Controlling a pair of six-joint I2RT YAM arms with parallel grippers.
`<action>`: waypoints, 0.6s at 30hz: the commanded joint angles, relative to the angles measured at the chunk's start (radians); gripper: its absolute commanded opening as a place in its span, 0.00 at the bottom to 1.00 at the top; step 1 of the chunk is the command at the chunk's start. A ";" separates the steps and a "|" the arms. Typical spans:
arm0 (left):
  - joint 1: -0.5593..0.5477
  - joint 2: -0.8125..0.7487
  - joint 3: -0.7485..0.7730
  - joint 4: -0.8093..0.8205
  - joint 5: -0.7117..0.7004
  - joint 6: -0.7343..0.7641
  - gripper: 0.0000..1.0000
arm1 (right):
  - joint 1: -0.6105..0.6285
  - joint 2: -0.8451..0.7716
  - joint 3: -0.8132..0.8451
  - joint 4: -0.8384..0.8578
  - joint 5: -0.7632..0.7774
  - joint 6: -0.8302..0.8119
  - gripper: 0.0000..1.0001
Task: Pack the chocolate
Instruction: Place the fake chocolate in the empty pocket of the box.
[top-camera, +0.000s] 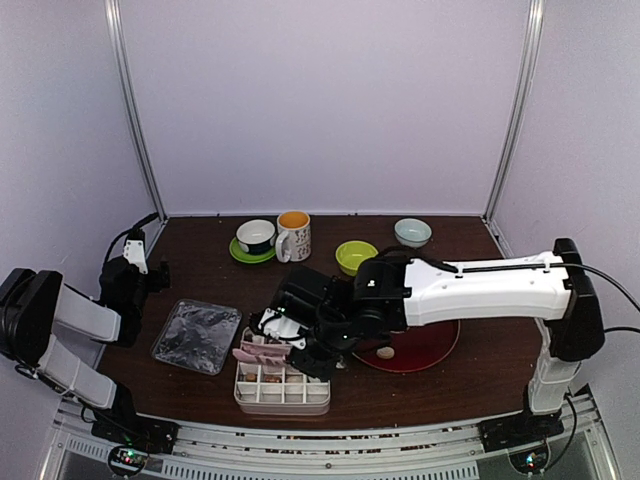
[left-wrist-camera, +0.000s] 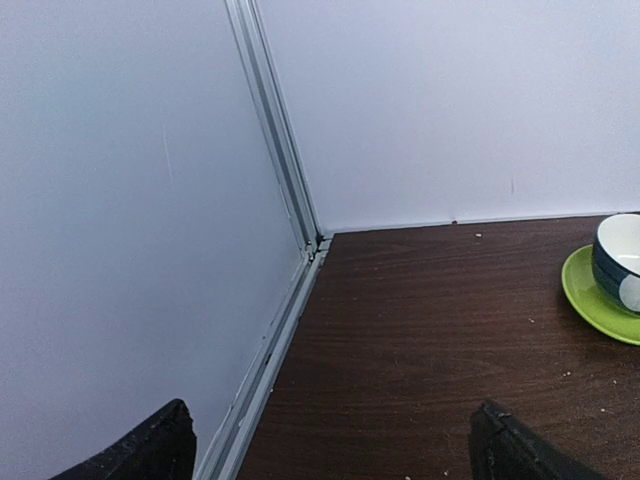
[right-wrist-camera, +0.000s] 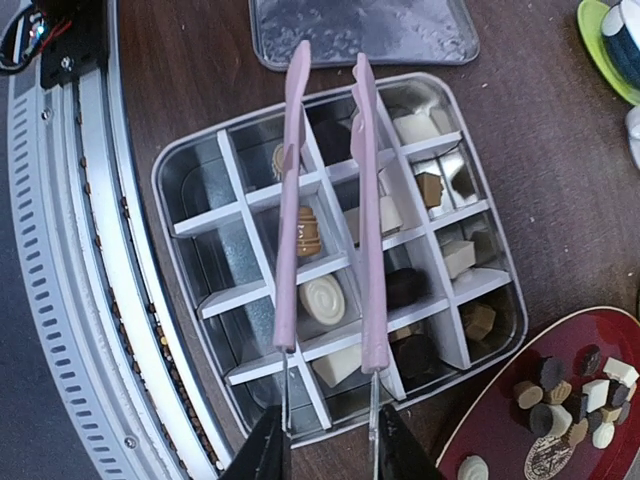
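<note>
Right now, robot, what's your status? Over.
Left tool open, empty. Right tool gripping tongs over box. Chocolate partly boxed, more on plate. Lid off, aside.

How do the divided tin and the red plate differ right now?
The tin is square, silvery and split by white dividers; the red plate is round and undivided. In the tin the chocolate sits in separate cells, some bare; on the plate it lies loose in a cluster. The pink tongs hang over the tin, not the plate. Both hold mixed brown and cream pieces.
</note>
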 joint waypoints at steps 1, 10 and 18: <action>0.007 0.005 0.015 0.036 0.004 0.010 0.98 | 0.005 -0.140 -0.059 0.134 0.106 0.037 0.29; 0.007 0.005 0.015 0.037 0.005 0.010 0.98 | -0.024 -0.332 -0.233 0.250 0.226 0.098 0.28; 0.008 0.005 0.016 0.037 0.005 0.009 0.98 | -0.047 -0.528 -0.443 0.129 0.246 0.192 0.28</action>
